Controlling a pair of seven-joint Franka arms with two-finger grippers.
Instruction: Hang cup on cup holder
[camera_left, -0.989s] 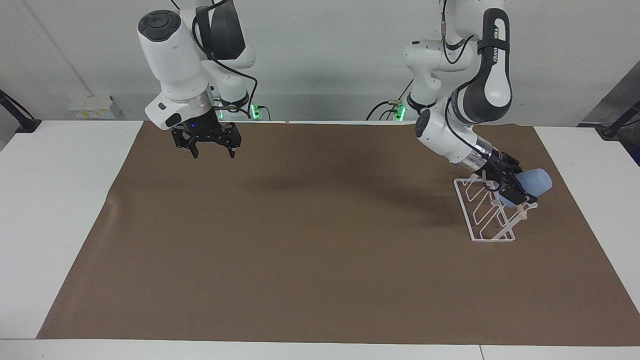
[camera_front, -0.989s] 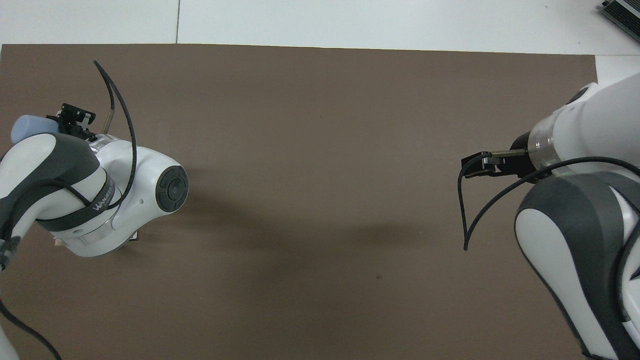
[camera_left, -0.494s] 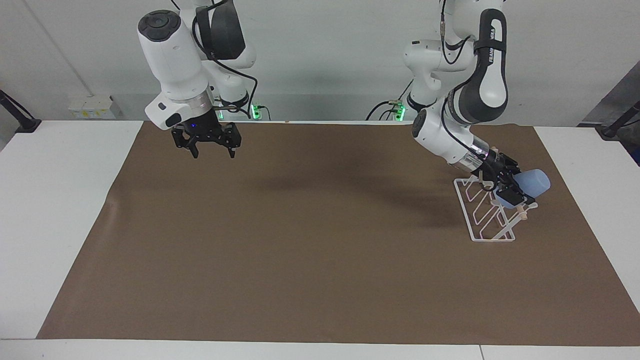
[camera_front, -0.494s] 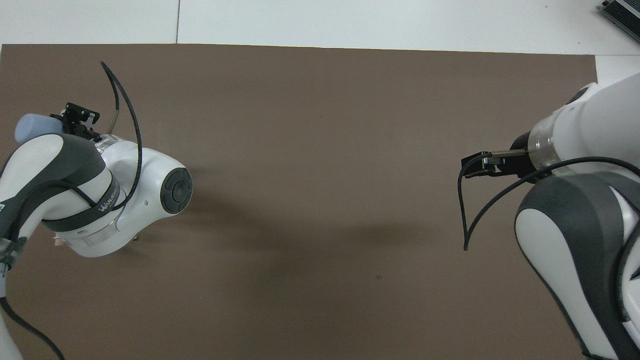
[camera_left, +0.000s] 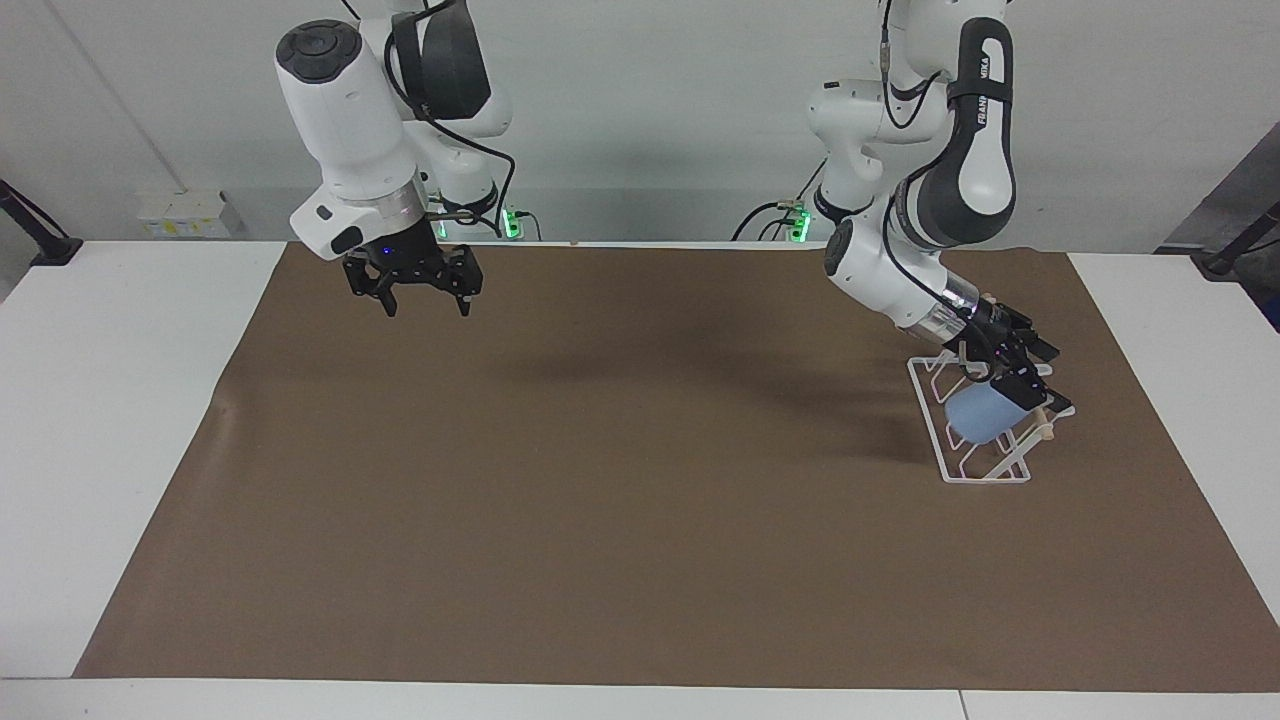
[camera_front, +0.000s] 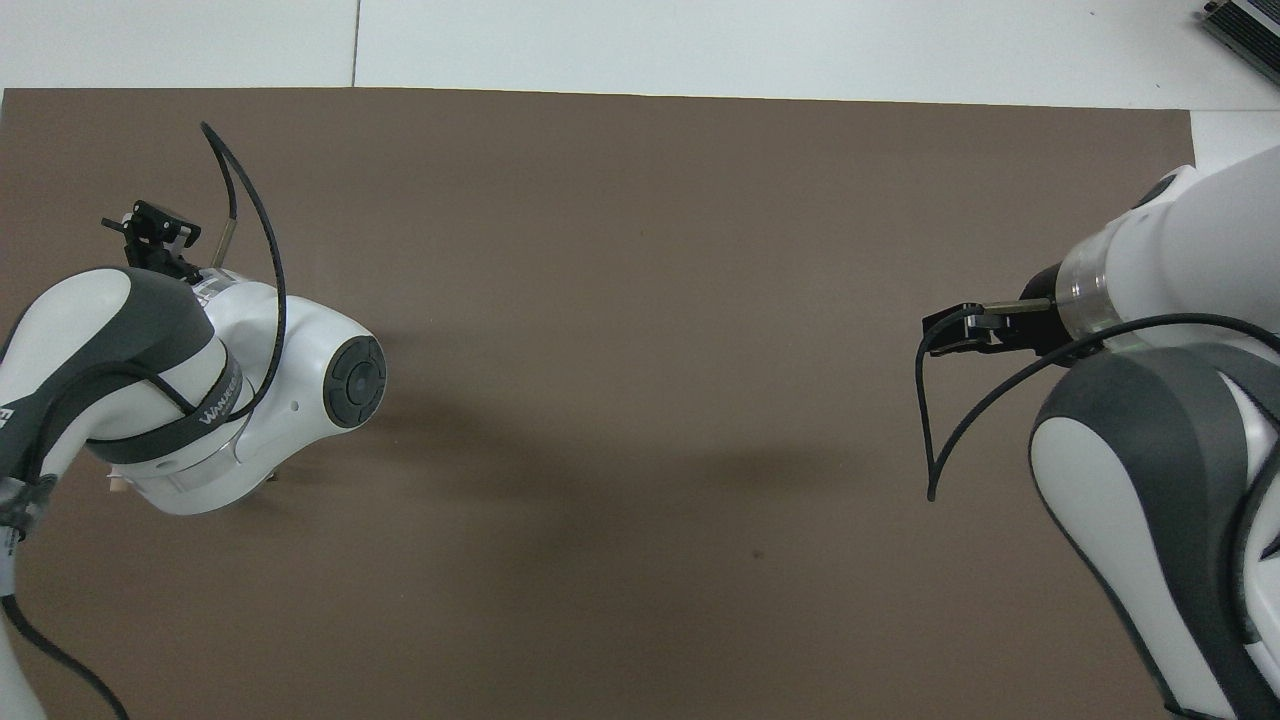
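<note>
The light-blue cup (camera_left: 978, 418) sits tilted on the prongs of the white wire cup holder (camera_left: 984, 479), at the left arm's end of the table. My left gripper (camera_left: 1038, 378) is open just above the cup, over the holder's wooden top dowel, and no longer grips it. In the overhead view the left gripper (camera_front: 150, 233) shows; the left arm hides the cup and the holder. My right gripper (camera_left: 424, 297) is open and empty, and waits above the mat at the right arm's end; it also shows in the overhead view (camera_front: 958, 330).
A brown mat (camera_left: 600, 480) covers most of the white table (camera_left: 120, 420). Black cables loop off both wrists.
The left gripper has opened and let go of the cup. The cup has dropped from beside the dowel down onto the holder's prongs. The right arm has not moved.
</note>
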